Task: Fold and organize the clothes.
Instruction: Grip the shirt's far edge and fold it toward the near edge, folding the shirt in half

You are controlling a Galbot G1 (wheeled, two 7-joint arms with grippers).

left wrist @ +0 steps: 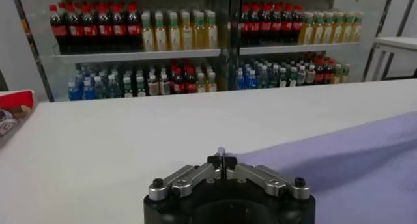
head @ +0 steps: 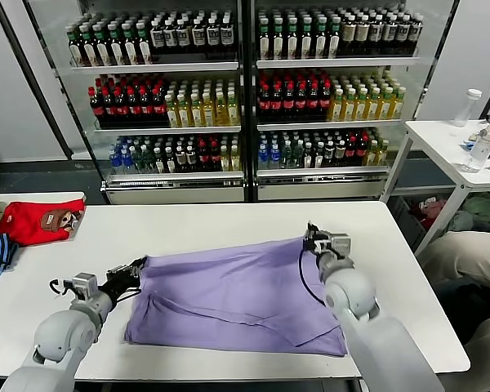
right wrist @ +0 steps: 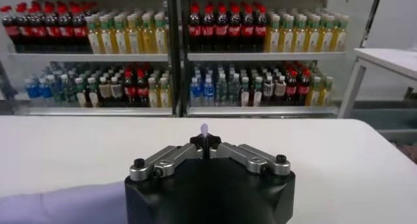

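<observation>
White table (head: 229, 220); both pincers clamp lavender T-shirt (head: 237, 298); red garment (head: 41, 220) aside.

My T-shirt (head: 245, 298) is soft matt lavender cloth, faintly creased. The table (head: 229, 220) under it is smooth, matt white. My left claw (left wrist: 222, 159) and right claw (right wrist: 205, 138) pair brushed grey metal with matt black plastic.

Left claw (head: 138, 267) and right claw (head: 309, 235) both clamped tight.

Bright, even light; soft shadows
</observation>
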